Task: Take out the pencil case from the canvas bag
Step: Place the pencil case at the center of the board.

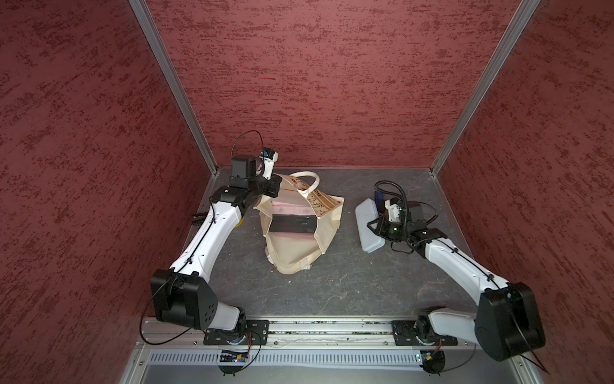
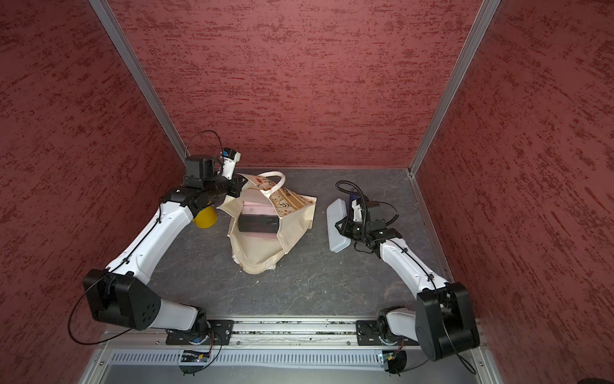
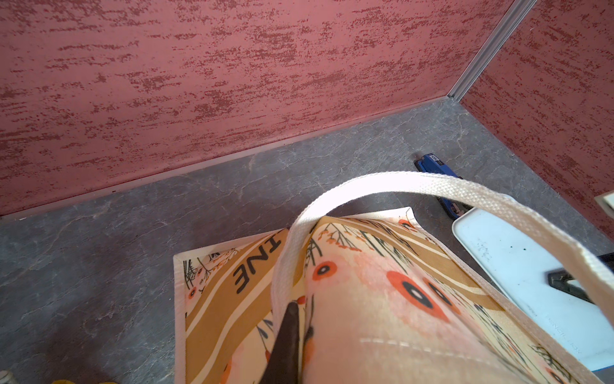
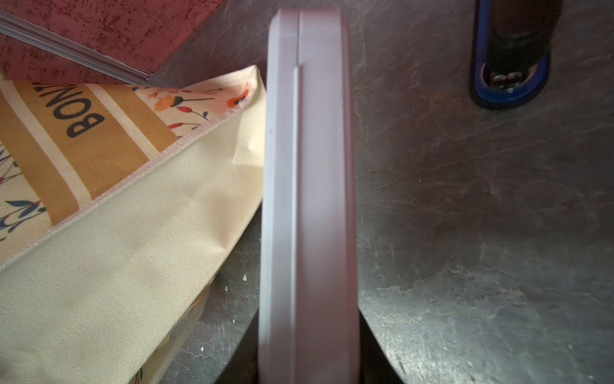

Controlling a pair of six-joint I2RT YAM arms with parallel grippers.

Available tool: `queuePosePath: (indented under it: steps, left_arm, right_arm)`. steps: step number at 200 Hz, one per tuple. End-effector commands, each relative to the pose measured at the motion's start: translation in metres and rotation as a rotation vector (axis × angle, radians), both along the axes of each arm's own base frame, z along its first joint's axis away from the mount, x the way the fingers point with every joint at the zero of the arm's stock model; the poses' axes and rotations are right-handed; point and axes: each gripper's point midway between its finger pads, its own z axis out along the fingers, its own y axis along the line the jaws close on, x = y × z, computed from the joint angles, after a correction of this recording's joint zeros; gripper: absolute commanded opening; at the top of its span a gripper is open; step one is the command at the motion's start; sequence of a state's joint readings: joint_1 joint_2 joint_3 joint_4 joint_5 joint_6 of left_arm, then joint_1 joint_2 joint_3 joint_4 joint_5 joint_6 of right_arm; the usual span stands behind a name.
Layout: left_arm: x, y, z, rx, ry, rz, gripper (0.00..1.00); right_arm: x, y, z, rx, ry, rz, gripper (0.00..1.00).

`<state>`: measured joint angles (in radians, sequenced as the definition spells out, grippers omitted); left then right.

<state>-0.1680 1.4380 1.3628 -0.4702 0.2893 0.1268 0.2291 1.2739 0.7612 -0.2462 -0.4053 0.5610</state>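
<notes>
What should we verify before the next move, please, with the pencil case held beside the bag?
1. The pencil case is out of the canvas bag: ok, it is beside it.
2. The right tool is clamped on the case: ok.
3. The left tool is pinching the bag's rim: ok.
4. Bare table next to the case: ok.
5. The stapler is apart from the case: ok.
6. The case is touching the table: cannot tell.
</notes>
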Motion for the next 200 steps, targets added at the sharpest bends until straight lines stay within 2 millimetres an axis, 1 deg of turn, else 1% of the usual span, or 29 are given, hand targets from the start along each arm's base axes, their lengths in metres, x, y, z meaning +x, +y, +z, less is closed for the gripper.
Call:
queuePosePath:
  steps: [1,39,62,115,138,151,185,200]
  left_arm:
    - [0.007,0.005,0.011,-0.028,-0.036,0.025,0.0]
    - [0.007,0.004,0.01,-0.032,-0.032,0.023,0.0]
    - [0.007,0.004,0.01,-0.033,-0.034,0.022,0.0]
    - [0.006,0.004,0.01,-0.033,-0.035,0.02,0.0]
    - [0.006,0.003,0.011,-0.033,-0.039,0.019,0.0]
    - [0.006,0.003,0.01,-0.033,-0.038,0.019,0.0]
    - [0.005,0.003,0.012,-0.036,-0.043,0.018,0.0]
    - [0.005,0.003,0.012,-0.038,-0.041,0.018,0.0]
  right_arm:
    - [0.01,0.01,0.008,0.07,-0.042,0.018,0.0]
    - [0.016,0.019,-0.006,0.117,-0.005,0.035,0.0]
    - [0.016,0.022,-0.015,0.141,0.018,0.037,0.0]
    - [0.002,0.023,-0.042,0.191,0.074,0.018,0.0]
    - [-0.003,0.026,-0.045,0.242,0.077,0.008,0.01]
    - [-0.006,0.026,-0.048,0.259,0.083,0.004,0.03]
    - [-0.008,0.027,-0.056,0.271,0.102,-0.003,0.07]
    - [-0.007,0.028,-0.056,0.28,0.103,-0.005,0.09]
